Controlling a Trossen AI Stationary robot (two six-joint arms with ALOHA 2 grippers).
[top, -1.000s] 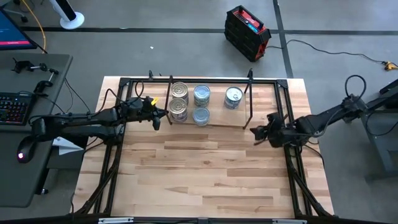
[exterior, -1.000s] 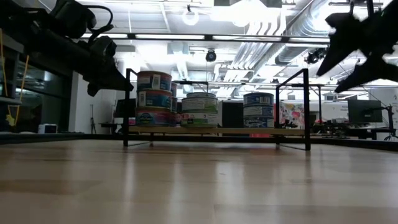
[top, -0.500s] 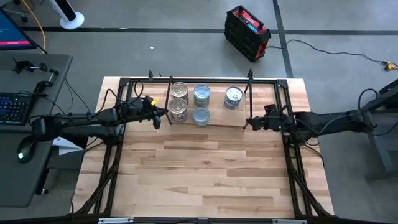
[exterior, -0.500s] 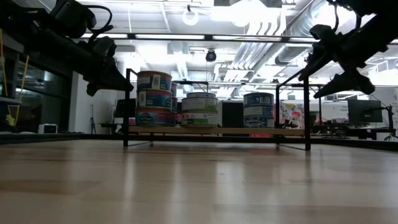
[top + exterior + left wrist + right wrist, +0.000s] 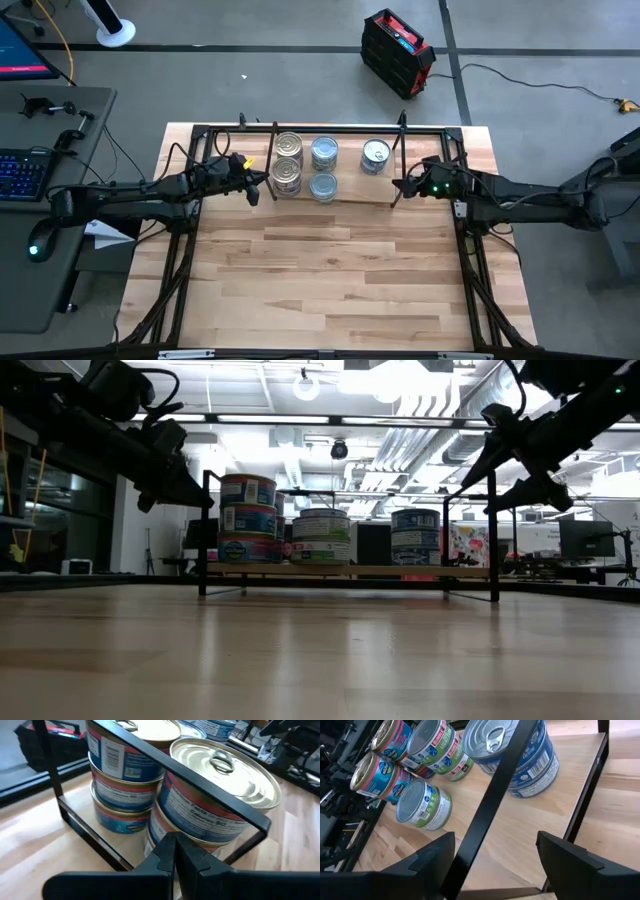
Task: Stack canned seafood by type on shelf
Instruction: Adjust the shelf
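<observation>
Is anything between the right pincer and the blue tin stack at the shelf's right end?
Yes. A black wire upright of the shelf crosses directly between the open right pincer and the blue tin stack.

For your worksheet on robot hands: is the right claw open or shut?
Open: in its wrist view the right claw has its two fingers wide apart, empty, straddling a black shelf bar.

A black wire upright [image 5: 492, 805] stands between the open right pincer [image 5: 492, 857] and the blue tins [image 5: 517, 757].
</observation>
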